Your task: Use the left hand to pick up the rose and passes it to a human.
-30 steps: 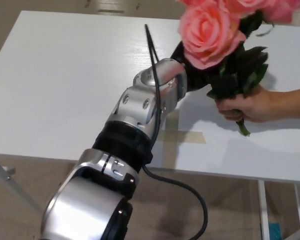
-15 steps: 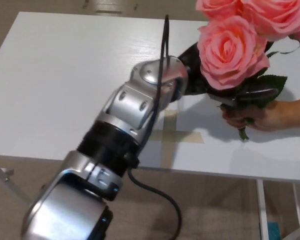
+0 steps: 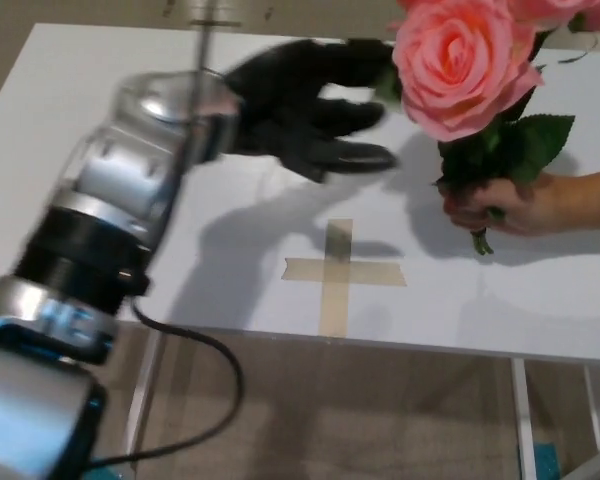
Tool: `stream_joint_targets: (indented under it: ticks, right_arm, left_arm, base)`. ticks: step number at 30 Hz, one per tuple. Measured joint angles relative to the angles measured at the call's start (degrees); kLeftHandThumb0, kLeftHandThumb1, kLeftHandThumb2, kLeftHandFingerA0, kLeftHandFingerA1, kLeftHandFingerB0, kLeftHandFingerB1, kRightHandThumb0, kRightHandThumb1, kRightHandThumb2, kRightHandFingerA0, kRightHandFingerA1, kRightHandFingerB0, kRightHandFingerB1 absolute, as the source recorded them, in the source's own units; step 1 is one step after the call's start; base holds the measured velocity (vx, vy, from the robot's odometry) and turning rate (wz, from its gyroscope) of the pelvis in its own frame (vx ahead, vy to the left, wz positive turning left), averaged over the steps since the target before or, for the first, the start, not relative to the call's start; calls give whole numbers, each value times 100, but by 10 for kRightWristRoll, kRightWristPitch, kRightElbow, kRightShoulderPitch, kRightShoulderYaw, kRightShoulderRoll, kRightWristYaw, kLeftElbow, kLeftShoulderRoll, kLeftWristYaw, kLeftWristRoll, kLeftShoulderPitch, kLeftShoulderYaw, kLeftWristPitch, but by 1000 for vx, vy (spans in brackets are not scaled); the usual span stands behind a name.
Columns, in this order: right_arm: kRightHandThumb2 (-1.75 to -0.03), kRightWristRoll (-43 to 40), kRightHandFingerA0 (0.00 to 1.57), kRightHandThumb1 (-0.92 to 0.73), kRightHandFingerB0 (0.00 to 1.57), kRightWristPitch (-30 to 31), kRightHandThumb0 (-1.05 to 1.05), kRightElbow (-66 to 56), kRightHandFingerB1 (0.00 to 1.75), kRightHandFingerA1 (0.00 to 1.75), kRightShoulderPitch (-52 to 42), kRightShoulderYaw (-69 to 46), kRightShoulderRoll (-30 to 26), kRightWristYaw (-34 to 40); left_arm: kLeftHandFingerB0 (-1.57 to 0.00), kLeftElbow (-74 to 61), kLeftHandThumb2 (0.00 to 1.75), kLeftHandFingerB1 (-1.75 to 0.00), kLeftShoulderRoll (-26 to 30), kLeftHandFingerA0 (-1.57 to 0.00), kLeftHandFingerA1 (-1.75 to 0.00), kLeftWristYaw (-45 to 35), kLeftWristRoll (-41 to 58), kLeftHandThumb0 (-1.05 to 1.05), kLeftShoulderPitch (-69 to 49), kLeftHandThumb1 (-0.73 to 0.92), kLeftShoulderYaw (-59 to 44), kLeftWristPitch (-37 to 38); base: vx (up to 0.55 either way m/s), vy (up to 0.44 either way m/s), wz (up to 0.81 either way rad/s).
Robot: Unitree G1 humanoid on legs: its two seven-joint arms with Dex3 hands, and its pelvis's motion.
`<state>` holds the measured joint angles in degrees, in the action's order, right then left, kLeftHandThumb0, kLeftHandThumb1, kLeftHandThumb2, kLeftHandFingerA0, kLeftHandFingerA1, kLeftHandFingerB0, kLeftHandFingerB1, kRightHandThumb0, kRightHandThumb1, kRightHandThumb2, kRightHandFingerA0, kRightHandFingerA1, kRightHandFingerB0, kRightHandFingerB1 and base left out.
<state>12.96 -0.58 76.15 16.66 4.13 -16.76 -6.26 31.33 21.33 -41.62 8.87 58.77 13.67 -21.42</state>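
Black and empty, the left hand (image 3: 305,110) hovers over the white table (image 3: 100,230) with its thumb and two thick fingers (image 3: 355,155) spread apart, pointing toward picture right. Its silver forearm (image 3: 100,210), blurred, runs down to the lower left corner, and a black cable (image 3: 205,400) loops below the table edge. Nearest on the tabletop lies a cross of tan tape (image 3: 337,272), bare, with the arm's shadow falling just left of it. Farther right, a person's hand (image 3: 505,205) reaches in from the right edge and grips the green stems of the rose (image 3: 460,65), holding the pink bloom upright above the table. The robot's fingertips sit close to the bloom and leaves, with only the lower ones apart from them. More pink petals show at the top right corner
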Motion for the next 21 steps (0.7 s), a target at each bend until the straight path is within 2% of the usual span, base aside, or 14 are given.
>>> stream_joint_targets:
  ticks: [2, 5, 9, 10, 12, 17, 18, 19, 21]
  right_arm:
    - [-61, 0, 61, -73, 44, 0, -31, 0, 36, 42, 0, 0, 0, 0]
    - [-61, 0, 61, -73, 43, 0, -32, -1, 35, 42, 3, 2, 0, -1]
    - [-61, 0, 61, -73, 43, 2, -32, 0, 35, 42, -1, 3, -6, -1]
    - [-61, 0, 61, -73, 43, 2, -32, 0, 35, 42, -1, 3, -6, -2]
    - [-61, 0, 61, -73, 44, 1, -32, -1, 36, 42, 1, 3, -6, -2]
    - [-61, 1, 61, -73, 44, 1, -32, -1, 36, 42, 0, 4, -7, -2]
    - [-61, 1, 62, -72, 45, 1, -30, -1, 36, 42, -1, 5, -7, -2]
    - [-61, 0, 63, -71, 47, 1, -29, -1, 37, 43, -2, 5, -7, -2]
    - [-61, 0, 64, -71, 49, 0, -29, -1, 37, 43, -5, 4, -7, 1]
  left_arm:
    - [0, 6, 54, 0, 20, 0, 0, -13, 0, -76, -2, 47, -11, 0]
    - [0, -4, 54, 0, 55, 0, 0, -34, 1, -65, -21, 43, -27, 3]
    - [0, -37, 54, 0, 95, 0, 0, -47, 1, -65, -61, 43, -52, 3]
    - [0, -42, 66, -15, 98, 0, -9, -50, 1, -54, -67, 32, -56, 3]
    - [0, -88, 73, -27, 108, 0, -23, -51, 7, -49, -107, 32, -84, 6]
    - [0, -207, 73, -27, 119, 0, -23, -51, 17, -49, -224, 32, -151, 13]
    - [-18, -225, 54, -29, 119, -21, -30, -51, 20, -57, -242, 42, -161, 14]
    - [-9, -244, 80, -49, 120, -9, -50, -52, 24, -27, -260, 17, -173, 17]
    - [-10, -278, 81, -50, 120, -11, -51, -55, 33, -26, -308, 18, -199, 23]
  base:
    - [0, 0, 0]
    - [0, 0, -2]
    - [0, 0, 0]
    - [0, 0, 0]
    - [0, 0, -5]
    - [0, 0, 0]
    - [0, 0, 0]
    - [0, 0, 0]
    - [0, 0, 0]
